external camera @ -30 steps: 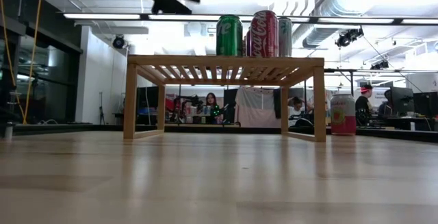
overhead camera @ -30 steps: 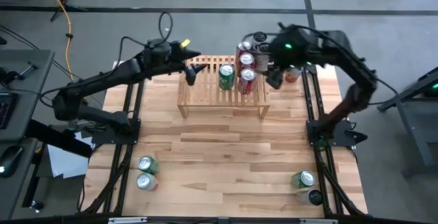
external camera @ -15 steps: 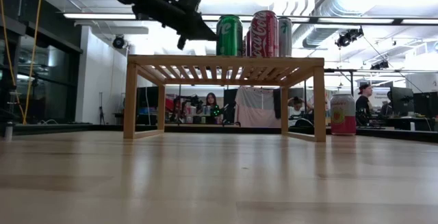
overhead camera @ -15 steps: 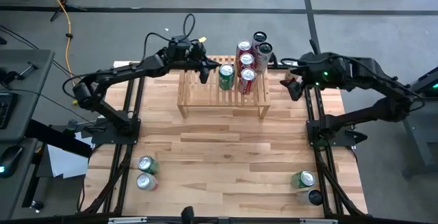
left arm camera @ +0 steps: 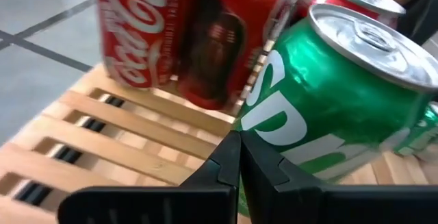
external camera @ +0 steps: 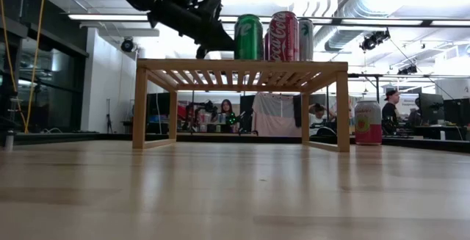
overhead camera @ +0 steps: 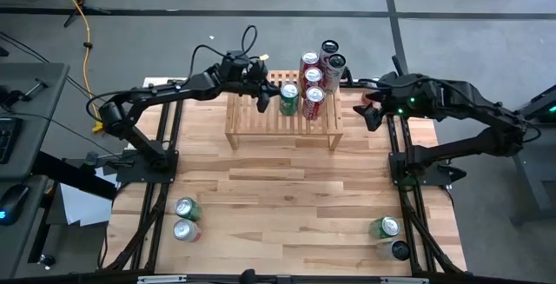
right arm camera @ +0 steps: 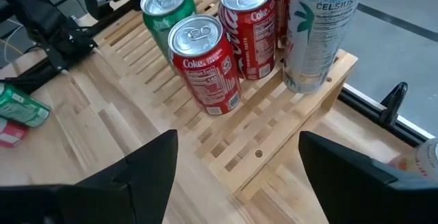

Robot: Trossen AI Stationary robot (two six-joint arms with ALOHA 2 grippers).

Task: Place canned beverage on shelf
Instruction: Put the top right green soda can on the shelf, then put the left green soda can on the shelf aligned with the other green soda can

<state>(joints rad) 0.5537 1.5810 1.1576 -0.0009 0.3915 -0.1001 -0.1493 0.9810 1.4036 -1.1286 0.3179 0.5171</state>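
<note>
The light-wood slatted shelf (overhead camera: 282,119) stands at the table's far middle and also shows in the low view (external camera: 242,67). Several cans stand upright on its right part: a green can (overhead camera: 288,99), red cola cans (overhead camera: 314,95) and silver cans (overhead camera: 335,62). My left gripper (overhead camera: 263,102) is shut, low over the shelf top, just left of the green can (left arm camera: 328,107). My right gripper (overhead camera: 372,115) is open and empty beyond the shelf's right end, above a pink-and-white can (external camera: 367,122) that stands on the table. My left gripper's shut fingertips (left arm camera: 236,145) stand at the lower side wall of the green can (left arm camera: 274,142), coming slanting from the table's left and above. I cannot tell whether they touch it. The can stands upright on the slats.
A green can and a pink-and-white can lie at the near left of the table. A green can (overhead camera: 384,227) and a dark can (overhead camera: 398,250) are at the near right. The shelf's left half (overhead camera: 248,119) is bare. People sit in the room behind (external camera: 224,111).
My left gripper has gone toward the table's right and down, from beside the shelf's left end to the green can's left side. My right gripper has drawn back from the shelf's right end toward the table's right edge.
</note>
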